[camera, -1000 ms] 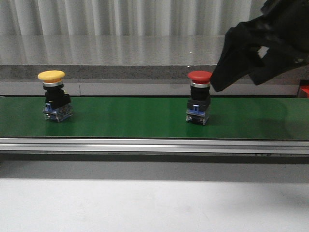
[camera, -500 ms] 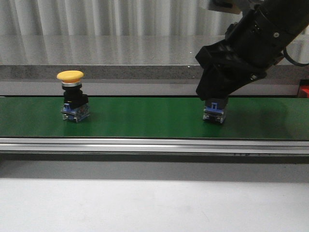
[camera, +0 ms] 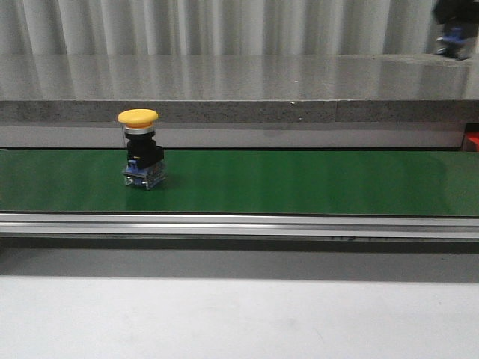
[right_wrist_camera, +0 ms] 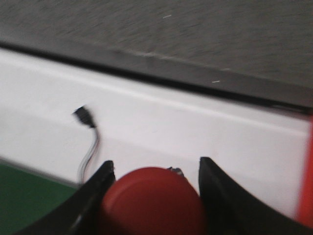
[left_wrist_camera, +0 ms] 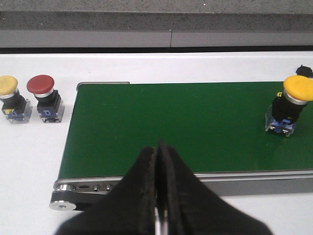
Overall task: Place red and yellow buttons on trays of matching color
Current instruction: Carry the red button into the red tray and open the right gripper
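Front view evenly lit, dimmish, sharp; soft sheen on the green belt [camera: 299, 183]; left wrist view bright and crisp; right wrist view motion-blurred, red button [right_wrist_camera: 152, 200] smeared, out of focus.

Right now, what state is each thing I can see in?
Yellow button on the belt: upright, untouched.
Red button: lifted, held between the right gripper jaws.
Left gripper: jaws closed, empty, above the green belt.
Spare yellow button and spare red button: upright, off the belt.
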Motion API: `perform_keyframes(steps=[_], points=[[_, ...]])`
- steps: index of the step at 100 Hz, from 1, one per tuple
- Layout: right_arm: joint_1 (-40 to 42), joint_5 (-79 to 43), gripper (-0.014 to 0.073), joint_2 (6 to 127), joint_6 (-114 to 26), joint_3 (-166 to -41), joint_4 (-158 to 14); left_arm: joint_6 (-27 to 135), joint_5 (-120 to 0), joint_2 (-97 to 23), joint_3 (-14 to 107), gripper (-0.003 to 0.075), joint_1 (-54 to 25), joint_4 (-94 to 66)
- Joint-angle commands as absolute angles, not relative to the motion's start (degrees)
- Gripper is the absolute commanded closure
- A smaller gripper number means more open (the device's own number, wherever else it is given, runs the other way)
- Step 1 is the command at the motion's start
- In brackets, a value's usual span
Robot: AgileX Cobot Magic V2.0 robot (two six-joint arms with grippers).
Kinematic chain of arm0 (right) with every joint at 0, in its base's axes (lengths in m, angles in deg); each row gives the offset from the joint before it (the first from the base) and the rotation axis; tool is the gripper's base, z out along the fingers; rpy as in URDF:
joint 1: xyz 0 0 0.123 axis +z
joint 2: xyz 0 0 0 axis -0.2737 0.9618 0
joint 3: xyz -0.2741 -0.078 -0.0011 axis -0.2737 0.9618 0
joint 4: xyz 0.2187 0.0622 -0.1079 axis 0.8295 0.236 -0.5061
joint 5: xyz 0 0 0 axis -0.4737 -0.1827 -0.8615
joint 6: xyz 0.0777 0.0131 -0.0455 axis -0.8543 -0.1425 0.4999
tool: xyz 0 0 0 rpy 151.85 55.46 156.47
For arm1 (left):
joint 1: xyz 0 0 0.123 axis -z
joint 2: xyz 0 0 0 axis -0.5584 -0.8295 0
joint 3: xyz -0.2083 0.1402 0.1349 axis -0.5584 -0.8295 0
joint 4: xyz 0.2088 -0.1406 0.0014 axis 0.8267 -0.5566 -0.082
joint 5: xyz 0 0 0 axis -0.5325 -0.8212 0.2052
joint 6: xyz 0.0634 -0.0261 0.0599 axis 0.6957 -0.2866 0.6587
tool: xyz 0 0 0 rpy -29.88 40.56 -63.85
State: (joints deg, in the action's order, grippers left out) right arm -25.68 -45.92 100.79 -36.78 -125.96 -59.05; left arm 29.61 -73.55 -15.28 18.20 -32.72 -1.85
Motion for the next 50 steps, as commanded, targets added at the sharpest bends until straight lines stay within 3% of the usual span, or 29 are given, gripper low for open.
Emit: perform_keyframes(steps=[1, 22, 50], points=[[-32.65, -43.41, 0.0449, 100.11, -38.08, -130.13, -58.04, 28.97, -69.56, -15.46, 19.65, 0.0741, -32.37, -2.94], [-43.38, -38.02, 0.0449, 107.4, -38.79, -134.86, -57.8, 28.97, -69.56, -15.46, 19.65, 0.0741, -32.37, -2.94], [-45.51, -37.78, 0.0449, 121.16, -38.79, -145.79, -57.79, 28.97, -69.56, -15.46, 19.65, 0.0741, -32.37, -2.94]])
